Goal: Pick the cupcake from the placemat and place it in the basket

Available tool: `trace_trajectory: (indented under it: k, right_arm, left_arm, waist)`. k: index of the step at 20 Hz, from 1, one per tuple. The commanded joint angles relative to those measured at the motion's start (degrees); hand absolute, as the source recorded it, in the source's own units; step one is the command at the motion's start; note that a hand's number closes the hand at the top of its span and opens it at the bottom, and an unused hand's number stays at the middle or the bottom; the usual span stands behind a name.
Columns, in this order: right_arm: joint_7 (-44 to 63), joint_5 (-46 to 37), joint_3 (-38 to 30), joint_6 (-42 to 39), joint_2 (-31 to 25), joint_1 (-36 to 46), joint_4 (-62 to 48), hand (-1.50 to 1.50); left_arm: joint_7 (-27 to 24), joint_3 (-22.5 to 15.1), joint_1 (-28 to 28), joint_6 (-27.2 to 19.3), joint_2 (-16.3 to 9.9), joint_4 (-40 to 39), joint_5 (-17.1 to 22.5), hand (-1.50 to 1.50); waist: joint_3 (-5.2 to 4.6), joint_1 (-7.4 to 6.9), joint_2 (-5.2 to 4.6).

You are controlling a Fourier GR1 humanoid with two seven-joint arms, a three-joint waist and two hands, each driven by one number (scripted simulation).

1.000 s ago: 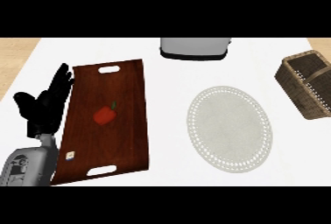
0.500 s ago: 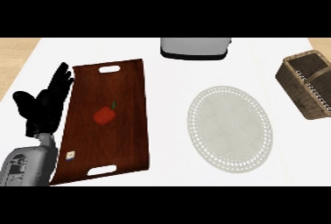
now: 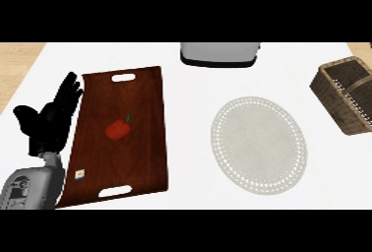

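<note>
A pale round placemat lies on the white counter right of centre, and no cupcake shows on it or anywhere else in view. A brown wicker basket stands at the right edge, partly cut off. My left hand rests open at the left, fingers up, beside a wooden tray. My right hand does not show.
A dark wooden tray with cut-out handles lies left of centre and carries a small red pepper. A grey appliance stands at the counter's far edge.
</note>
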State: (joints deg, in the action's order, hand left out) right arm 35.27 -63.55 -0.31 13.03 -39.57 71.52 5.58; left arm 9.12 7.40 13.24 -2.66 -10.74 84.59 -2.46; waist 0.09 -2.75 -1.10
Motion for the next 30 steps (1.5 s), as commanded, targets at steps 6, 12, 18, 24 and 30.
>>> trace_trajectory:
  k: [6, 12, 18, 24, 30]
  right_arm:
    - [1.17, -1.10, 0.58, 0.69, 0.41, -3.03, -0.08, 1.50]
    - [0.37, -0.61, -0.05, -4.35, -0.22, -1.64, -0.57, 1.50]
    - [-1.23, 1.09, -1.83, -5.81, -0.87, -3.25, -0.77, 1.50]
    - [-0.88, 2.33, -3.20, -7.16, -1.05, -3.69, -0.78, 1.50]
    - [5.10, 3.88, -4.77, -9.95, -0.19, -3.82, -1.65, 1.50]
  left_arm:
    - [-0.71, -0.04, 2.18, -0.30, 0.66, -2.19, -0.15, 0.00]
    - [-1.32, -1.18, -0.89, -1.12, 1.85, -0.56, -1.25, 0.00]
    - [2.16, -0.83, 1.25, -0.91, 0.82, 0.72, -0.97, 0.00]
    - [-1.59, -0.97, -1.56, -0.62, 1.66, -0.12, -1.07, 0.00]
    - [2.42, 0.41, 2.23, 0.47, -0.19, -0.93, 0.25, 0.00]
  waist:
    - [0.01, 0.06, -0.15]
    - [0.00, -0.18, -0.03]
    - [0.04, -0.22, -0.07]
    - [0.03, -0.37, -0.11]
    - [0.00, 0.08, -0.03]
